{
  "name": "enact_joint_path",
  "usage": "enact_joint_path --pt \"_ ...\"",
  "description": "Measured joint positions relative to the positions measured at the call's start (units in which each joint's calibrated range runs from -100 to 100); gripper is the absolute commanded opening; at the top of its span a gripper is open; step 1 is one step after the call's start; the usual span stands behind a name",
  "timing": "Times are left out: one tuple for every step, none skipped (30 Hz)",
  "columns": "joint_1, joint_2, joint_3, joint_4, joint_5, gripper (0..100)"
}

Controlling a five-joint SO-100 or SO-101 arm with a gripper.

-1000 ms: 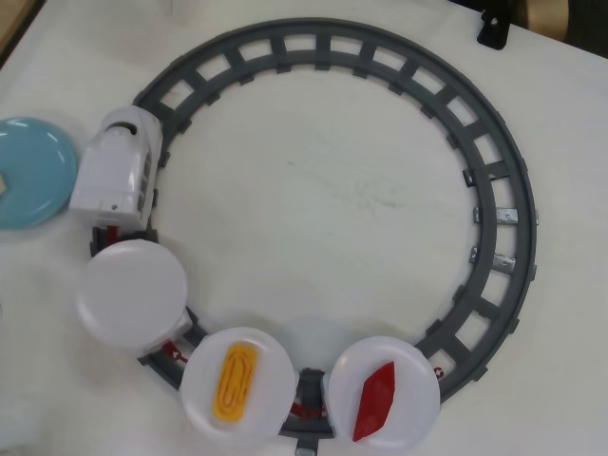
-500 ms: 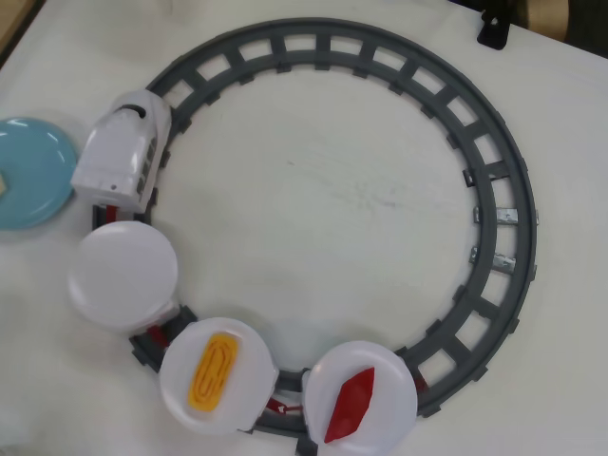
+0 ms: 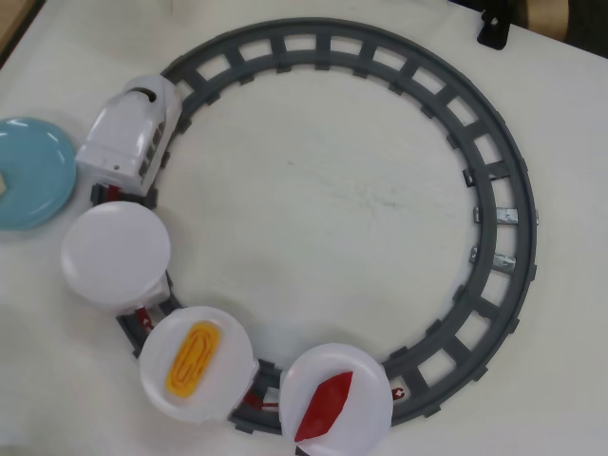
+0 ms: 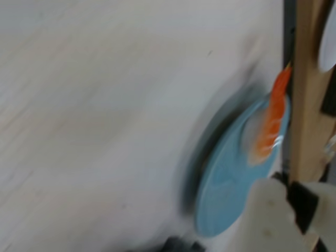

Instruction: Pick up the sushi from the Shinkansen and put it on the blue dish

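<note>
Orange and white stripes are showing on the sushi [image 4: 269, 123] in the wrist view, where it is lying on the dish [image 4: 231, 184], just beside the pale wooden-looking strip that is running down the right edge. The picture is smearing badly, so I cannot tell whether the jaws are apart or together, nor whether they are touching the sushi. The fanned tail is pointing up, close against that wooden strip.

The dish is a smooth light-blue round with a shallow rim, sitting on the matte whitish bench [image 4: 105, 105]. In the overhead view only part of the dish [image 3: 33, 176] is showing at the left edge, with a small pale sliver on it at the frame border; the jaws are not appearing there.

The train [image 3: 128, 133] is glossy white plastic with a rounded nose and a black windshield, standing just beside the dish. It is pulling three cars, each topped by a round white plate. The first plate [image 3: 116, 252] is carrying nothing, the second [image 3: 198, 364] is carrying one yellow ridged egg piece [image 3: 193, 358], the third [image 3: 335, 399] one red pointed tuna piece [image 3: 325, 407]. One dark grey track [image 3: 475, 123] with ladder-like ties is curving in a ring.
</note>
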Motion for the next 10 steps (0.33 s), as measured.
enact_joint_path --pt "-1.06 -0.59 0.18 0.0 0.0 3" --pt "-1.55 -0.25 0.18 0.0 0.0 3" --pt "-1.96 -0.25 0.18 0.0 0.0 3" --pt "-1.96 -0.34 0.18 0.0 0.0 3" --pt "-1.96 -0.42 0.18 0.0 0.0 3" --pt "-2.04 -0.51 0.18 0.0 0.0 3" --pt "-2.29 -0.42 0.18 0.0 0.0 3" --pt "-2.53 -0.42 0.18 0.0 0.0 3" --pt "-2.62 -0.42 0.18 0.0 0.0 3" --pt "-2.7 -0.42 0.18 0.0 0.0 3"
